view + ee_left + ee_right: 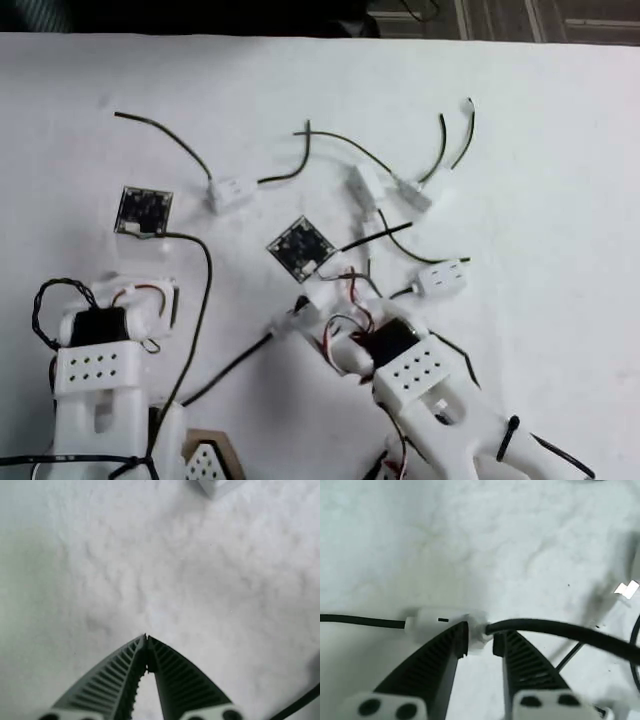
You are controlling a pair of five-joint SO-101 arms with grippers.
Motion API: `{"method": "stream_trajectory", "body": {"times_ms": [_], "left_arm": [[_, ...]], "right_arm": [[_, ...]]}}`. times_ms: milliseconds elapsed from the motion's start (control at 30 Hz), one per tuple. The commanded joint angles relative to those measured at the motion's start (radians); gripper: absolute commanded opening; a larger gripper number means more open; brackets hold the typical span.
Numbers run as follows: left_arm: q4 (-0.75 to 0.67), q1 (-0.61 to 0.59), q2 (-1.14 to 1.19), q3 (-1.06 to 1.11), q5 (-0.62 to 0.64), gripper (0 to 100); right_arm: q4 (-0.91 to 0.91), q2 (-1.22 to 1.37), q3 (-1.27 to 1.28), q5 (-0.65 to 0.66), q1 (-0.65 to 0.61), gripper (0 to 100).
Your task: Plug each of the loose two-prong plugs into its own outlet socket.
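Gripping one white plug (480, 625) at its socket (434, 622) in the right hand (480, 639), with left hand (146, 645) closed empty and other connectors (442, 277) unjoined.

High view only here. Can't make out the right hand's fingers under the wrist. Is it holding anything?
Observer: Yes. In the right wrist view the right hand is shut on a white plug, with the plug's black cable running off to one side.
Operator: Is that plug anywhere near a socket?
Observer: It butts end to end against a white socket that has its own cable leaving the far end. I cannot tell whether the prongs are fully in.
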Motion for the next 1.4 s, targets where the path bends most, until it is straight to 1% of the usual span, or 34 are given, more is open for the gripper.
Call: {"method": "stream_trajectory", "body": {"times_ms": [0, 233, 500, 600, 667, 900, 1067, 1200, 1367], "left_arm": [[-0.017, -0.007, -0.018, -0.037, 0.005, 3], [-0.018, -0.007, -0.018, -0.029, 0.003, 3], [-0.018, -0.004, -0.018, -0.028, 0.003, 3], [-0.018, -0.002, -0.018, -0.028, 0.003, 3], [-0.018, -0.002, -0.018, -0.026, 0.003, 3], [-0.018, -0.007, -0.018, -0.026, 0.003, 3], [-0.018, -0.007, -0.018, -0.026, 0.003, 3], [-0.038, -0.007, -0.018, -0.023, 0.003, 3], [-0.038, -0.007, -0.018, -0.023, 0.003, 3]], "right_arm": [[-0.001, 0.042, -0.014, 0.002, -0.008, 2.3], [0.007, 0.139, -0.006, 0.003, -0.004, 1.7], [-0.001, 0.151, 0.054, 0.009, -0.01, 1.6], [-0.001, 0.151, 0.066, 0.069, -0.008, 1.6], [-0.002, 0.142, 0.064, 0.072, -0.005, 1.6], [-0.002, 0.142, -0.051, 0.072, 0.001, 1.6], [-0.004, 0.153, -0.193, 0.072, 0.064, 1.6], [-0.097, 0.154, -0.264, 0.08, 0.11, 1.6], [-0.22, 0.222, -0.341, 0.081, 0.114, 1.6]]}}
